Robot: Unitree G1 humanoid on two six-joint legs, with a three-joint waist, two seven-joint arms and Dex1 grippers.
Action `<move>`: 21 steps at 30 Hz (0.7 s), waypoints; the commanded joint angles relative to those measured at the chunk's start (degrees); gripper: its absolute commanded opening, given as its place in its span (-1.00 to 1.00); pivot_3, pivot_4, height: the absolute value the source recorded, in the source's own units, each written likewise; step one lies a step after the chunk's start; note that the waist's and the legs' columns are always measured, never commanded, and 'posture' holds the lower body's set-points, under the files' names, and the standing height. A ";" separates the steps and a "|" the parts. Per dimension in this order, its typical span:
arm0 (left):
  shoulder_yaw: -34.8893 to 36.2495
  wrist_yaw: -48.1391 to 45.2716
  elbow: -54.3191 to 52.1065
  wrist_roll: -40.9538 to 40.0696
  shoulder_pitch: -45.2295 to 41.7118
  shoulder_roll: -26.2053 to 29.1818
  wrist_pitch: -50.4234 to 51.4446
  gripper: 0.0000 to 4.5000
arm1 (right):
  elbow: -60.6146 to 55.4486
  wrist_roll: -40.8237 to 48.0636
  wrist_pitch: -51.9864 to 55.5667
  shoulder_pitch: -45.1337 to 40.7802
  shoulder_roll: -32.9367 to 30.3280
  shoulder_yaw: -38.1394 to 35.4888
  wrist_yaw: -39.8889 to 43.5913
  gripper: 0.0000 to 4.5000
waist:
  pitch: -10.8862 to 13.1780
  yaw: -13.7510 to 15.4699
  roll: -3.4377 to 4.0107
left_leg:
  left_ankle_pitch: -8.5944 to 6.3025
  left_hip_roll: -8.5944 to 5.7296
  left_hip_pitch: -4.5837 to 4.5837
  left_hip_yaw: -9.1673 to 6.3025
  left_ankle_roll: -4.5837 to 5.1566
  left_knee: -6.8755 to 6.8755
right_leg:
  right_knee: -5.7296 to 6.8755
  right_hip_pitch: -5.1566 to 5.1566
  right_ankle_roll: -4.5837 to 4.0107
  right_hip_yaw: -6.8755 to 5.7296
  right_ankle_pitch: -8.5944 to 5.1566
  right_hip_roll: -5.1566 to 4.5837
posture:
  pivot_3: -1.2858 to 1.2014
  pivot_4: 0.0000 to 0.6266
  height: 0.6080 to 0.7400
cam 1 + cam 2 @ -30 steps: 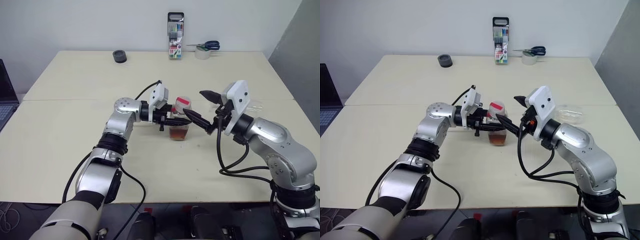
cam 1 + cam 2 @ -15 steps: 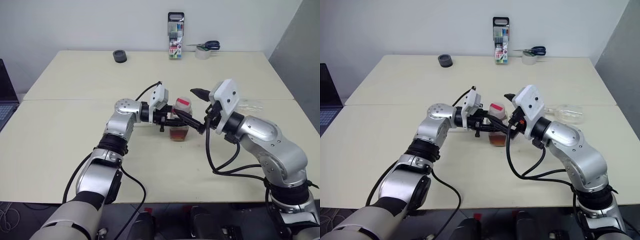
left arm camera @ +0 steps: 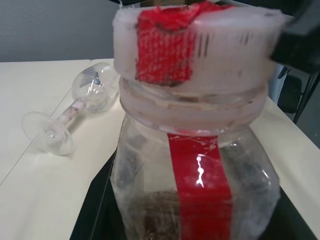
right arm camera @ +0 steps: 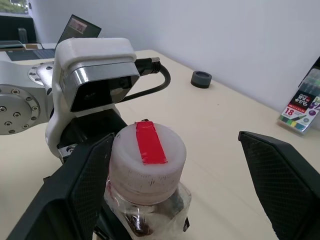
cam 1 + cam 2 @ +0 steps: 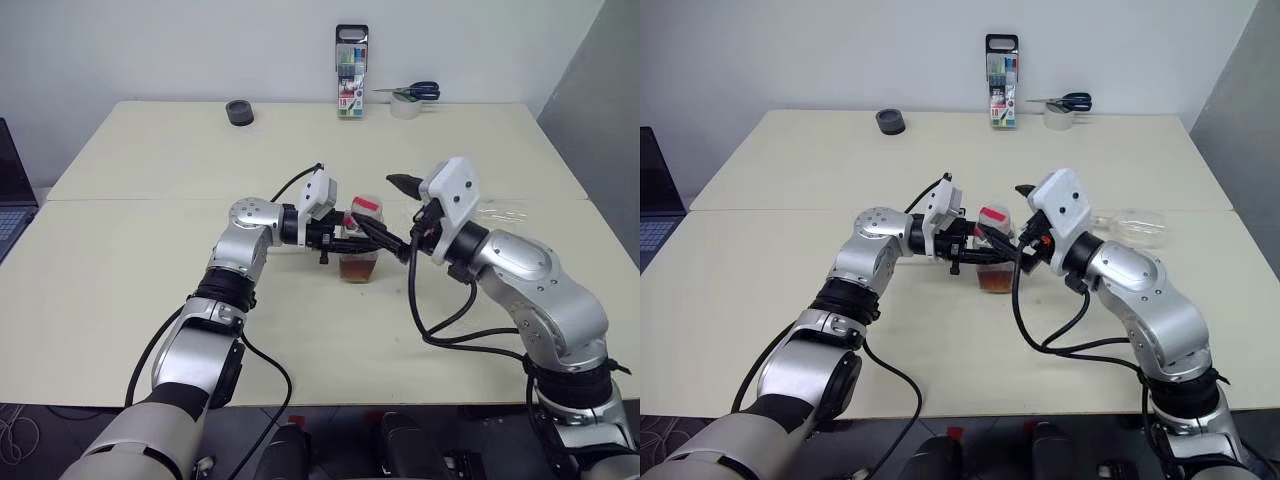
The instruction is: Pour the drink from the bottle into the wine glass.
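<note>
Left gripper [image 5: 345,240]: clamped on the body of the bottle, reaching in level from the robot's left; its fingers sit below the cap against the sides.
Right gripper [image 4: 175,175]: fingers spread wide, one finger [image 4: 75,190] just beside the cap on one side, the other finger [image 4: 285,175] well off on the far side; the cap lies between them, and I cannot tell if the near finger touches it.
Bottle [image 5: 360,240]: upright in the air, held in the left gripper, directly ahead of the right gripper.
Cap [image 4: 147,155]: white with a red tape strip across the top, screwed on, level with the right gripper's fingers.
Drink [image 5: 358,266]: reddish-brown, low in the bottle, below the left gripper's hold.
Wine glass [image 3: 75,107]: lying on its side on the table, beyond the bottle as seen from the left gripper, behind the right arm in the head views; foot and bowl both rest on the surface.
Marker pack [image 5: 351,72]: standing at the far table edge, well past both grippers.
Tape roll [image 5: 405,106]: far edge, beside the marker pack, with scissors [image 5: 415,91] on top.
Black disc [image 5: 239,112]: far edge, on the left gripper's side.
</note>
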 commanded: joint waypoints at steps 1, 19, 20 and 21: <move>0.30 -0.41 -2.49 -0.71 -0.33 0.16 -0.73 -0.25 | -2.41 1.54 0.70 0.18 -0.23 -2.72 -0.05 0.88 | 0.00 0.00 0.00 | 0.00 0.00 0.00 0.00 0.00 0.00 | 0.00 0.00 0.00 0.00 0.00 0.00 | 0.03 -0.52 1.00; 0.32 -0.46 -2.17 -0.65 -0.36 0.21 -1.09 -0.25 | -3.21 2.94 1.60 1.14 -1.64 -3.38 0.32 0.88 | 0.00 0.00 0.00 | -0.01 0.00 0.00 0.00 0.02 0.00 | 0.00 0.00 0.00 0.00 0.00 0.00 | 0.03 -0.52 1.00; 0.33 -0.46 -2.16 -0.65 -0.38 0.21 -1.10 -0.25 | -3.23 3.01 1.62 1.16 -1.70 -3.41 0.31 0.88 | 0.00 0.00 0.00 | -0.01 0.00 0.00 0.00 0.02 0.00 | 0.00 0.00 0.00 0.00 0.00 0.00 | 0.03 -0.52 1.00; 0.34 -0.45 -2.14 -0.65 -0.39 0.21 -1.11 -0.25 | -3.26 3.10 1.64 1.18 -1.76 -3.44 0.28 0.88 | 0.00 0.00 0.00 | -0.01 0.00 0.00 0.00 0.02 0.00 | 0.00 0.00 0.00 0.00 0.00 0.00 | 0.03 -0.52 1.00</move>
